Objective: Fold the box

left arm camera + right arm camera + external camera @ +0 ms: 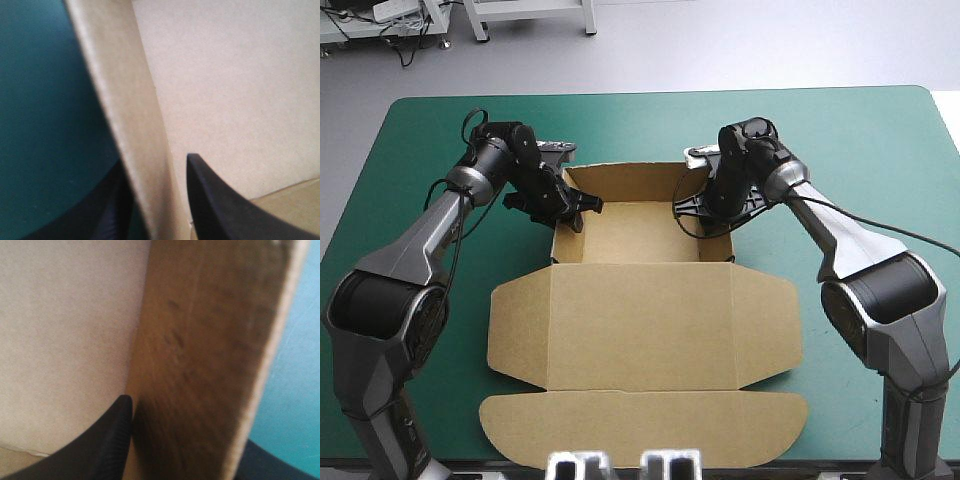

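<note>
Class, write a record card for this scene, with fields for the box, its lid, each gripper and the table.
box: brown board, an open tray with its walls raised
lid: flat on the table, on the tray's near side
left gripper: partly open over the left wall, one finger inside the tray, one outside
right gripper: partly open over the right wall, likewise astride it
table: teal-green cover

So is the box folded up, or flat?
Partly: the box has its far walls raised into an open tray, while its lid panel lies flat.
</note>
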Controlling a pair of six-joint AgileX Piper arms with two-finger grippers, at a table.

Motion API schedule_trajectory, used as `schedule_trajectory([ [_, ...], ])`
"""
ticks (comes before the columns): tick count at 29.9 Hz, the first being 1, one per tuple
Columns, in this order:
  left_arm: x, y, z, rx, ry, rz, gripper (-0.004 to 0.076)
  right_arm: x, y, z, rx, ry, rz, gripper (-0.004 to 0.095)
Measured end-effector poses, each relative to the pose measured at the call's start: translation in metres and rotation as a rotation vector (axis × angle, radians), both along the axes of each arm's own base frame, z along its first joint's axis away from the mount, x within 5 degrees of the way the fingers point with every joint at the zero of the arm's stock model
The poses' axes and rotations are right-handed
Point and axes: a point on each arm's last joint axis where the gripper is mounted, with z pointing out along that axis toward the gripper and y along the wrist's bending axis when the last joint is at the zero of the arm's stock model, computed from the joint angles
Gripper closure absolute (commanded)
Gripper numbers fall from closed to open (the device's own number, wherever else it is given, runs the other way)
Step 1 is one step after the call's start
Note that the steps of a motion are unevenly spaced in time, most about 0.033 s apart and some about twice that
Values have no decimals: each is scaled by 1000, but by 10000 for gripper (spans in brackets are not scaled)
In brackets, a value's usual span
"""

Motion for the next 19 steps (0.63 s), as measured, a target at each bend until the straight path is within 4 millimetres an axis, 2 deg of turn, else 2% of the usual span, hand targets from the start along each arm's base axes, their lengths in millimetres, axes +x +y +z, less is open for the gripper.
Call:
schedule_trajectory([
  [2, 0, -3, 0, -19, -4, -5, 293, 2, 0, 4, -3, -18, 2, 449],
  [8, 1, -8, 0, -40, -15, -10, 293, 6, -1, 15, -11, -70, 7, 449],
  [19, 6, -10, -3, -39, -46, -5, 293, 8, -3, 18, -38, -97, 14, 448],
])
